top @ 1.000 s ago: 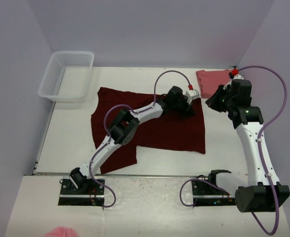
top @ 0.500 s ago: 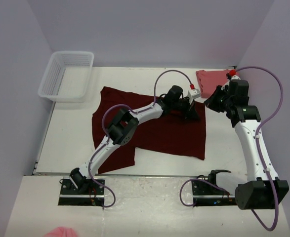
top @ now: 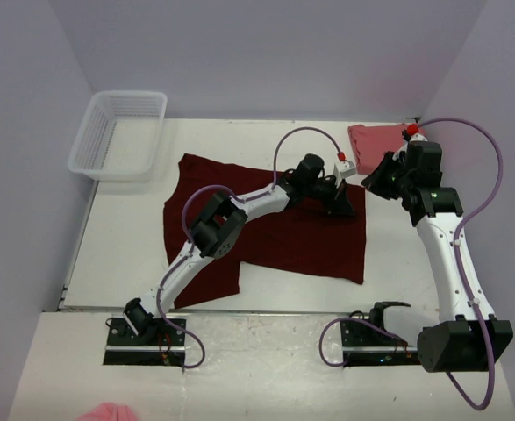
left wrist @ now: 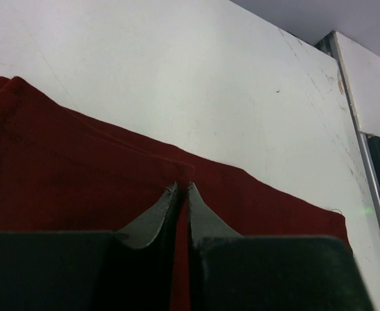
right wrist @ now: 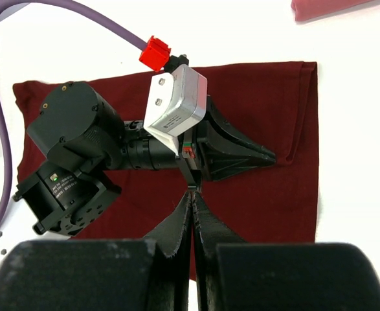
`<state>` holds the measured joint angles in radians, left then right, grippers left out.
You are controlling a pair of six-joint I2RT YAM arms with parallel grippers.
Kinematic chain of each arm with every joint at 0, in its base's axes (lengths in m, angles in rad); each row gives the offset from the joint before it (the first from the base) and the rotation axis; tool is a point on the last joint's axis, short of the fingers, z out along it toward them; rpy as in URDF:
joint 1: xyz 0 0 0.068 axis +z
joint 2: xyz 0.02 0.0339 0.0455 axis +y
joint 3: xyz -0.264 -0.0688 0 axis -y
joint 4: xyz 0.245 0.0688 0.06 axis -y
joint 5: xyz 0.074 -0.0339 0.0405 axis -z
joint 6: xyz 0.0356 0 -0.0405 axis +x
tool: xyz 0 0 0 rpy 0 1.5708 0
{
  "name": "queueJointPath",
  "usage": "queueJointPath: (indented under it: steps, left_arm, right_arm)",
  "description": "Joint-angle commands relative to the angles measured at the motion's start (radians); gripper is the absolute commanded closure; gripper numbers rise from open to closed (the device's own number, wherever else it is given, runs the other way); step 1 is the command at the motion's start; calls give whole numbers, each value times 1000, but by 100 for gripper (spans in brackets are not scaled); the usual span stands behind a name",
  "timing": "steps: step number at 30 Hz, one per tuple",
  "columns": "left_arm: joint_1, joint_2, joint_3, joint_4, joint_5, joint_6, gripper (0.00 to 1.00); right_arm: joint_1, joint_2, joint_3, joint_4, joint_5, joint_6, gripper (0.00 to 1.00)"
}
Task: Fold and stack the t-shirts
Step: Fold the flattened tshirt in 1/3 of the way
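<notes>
The dark maroon t-shirt (top: 275, 230) lies spread flat in the middle of the table, its right side folded inward. My left gripper (top: 346, 203) rests low on its upper right part. In the left wrist view the fingers (left wrist: 182, 188) are shut to a thin slit with maroon cloth (left wrist: 79, 175) in it, right at a fold edge. The salmon pink t-shirt (top: 371, 145) lies folded at the back right. My right gripper (top: 373, 182) hangs between the two shirts, shut and empty. In its own view the tips (right wrist: 193, 192) hover above the left wrist over maroon cloth (right wrist: 261, 194).
A white mesh basket (top: 124, 93) stands at the back left corner. Walls close the table at the back and on both sides. Purple cables loop over both arms. A scrap of pink (top: 108, 412) shows at the bottom edge, in front of the left base.
My left gripper has slid a little to the right, and the upper part of the maroon t-shirt shifted right with it. The right gripper barely moved. Little differs over the last half second.
</notes>
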<state>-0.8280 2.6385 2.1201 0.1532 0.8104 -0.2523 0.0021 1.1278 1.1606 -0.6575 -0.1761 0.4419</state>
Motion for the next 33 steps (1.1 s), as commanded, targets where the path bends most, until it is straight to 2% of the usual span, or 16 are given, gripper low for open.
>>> queueJointPath:
  steps: [1, 2, 5, 6, 9, 11, 15, 17, 20, 21, 22, 27, 30, 33]
  left_arm:
    - [-6, -43, 4, 28, 33, -21, 88]
    - [-6, -35, 9, 19, 27, -18, 77]
    - [-6, -38, 18, 6, 21, -12, 65]
    - [-5, -44, 17, -4, 12, -4, 57]
    - [-5, -93, 9, -41, -19, 31, 43]
    - [-6, -161, -11, -76, -51, 76, 36]
    - [9, -311, -144, -113, -206, 125, 29]
    - [23, -394, -196, -116, -243, 119, 29]
    - [59, -483, -299, -128, -325, 107, 47]
    - [84, -495, -317, -194, -402, 99, 86]
    - [99, -500, -321, -222, -424, 90, 100]
    - [210, -483, -338, -415, -602, 22, 100]
    - [251, -477, -370, -483, -724, 1, 100]
    - [289, -488, -420, -478, -760, -5, 100]
  right_arm:
    - [3, -2, 16, 29, -13, -2, 100]
    - [3, -3, 13, 30, -16, 0, 100]
    - [3, -2, 4, 39, -29, 0, 100]
    - [3, 0, 2, 39, -31, 1, 100]
    - [3, 7, -1, 44, -43, 4, 100]
    - [3, 6, -4, 50, -45, 8, 100]
    - [3, 3, 7, 56, -51, 12, 100]
    - [3, 1, 22, 47, -49, 11, 100]
    - [3, -10, 30, 44, -52, 8, 100]
    - [3, -11, 31, 38, -66, 4, 100]
    - [3, -13, 34, 30, -77, 3, 100]
    - [33, -26, -13, 47, -143, 14, 100]
    - [140, -13, -41, 35, -77, 3, 100]
    - [235, 18, -73, 41, -31, 9, 100]
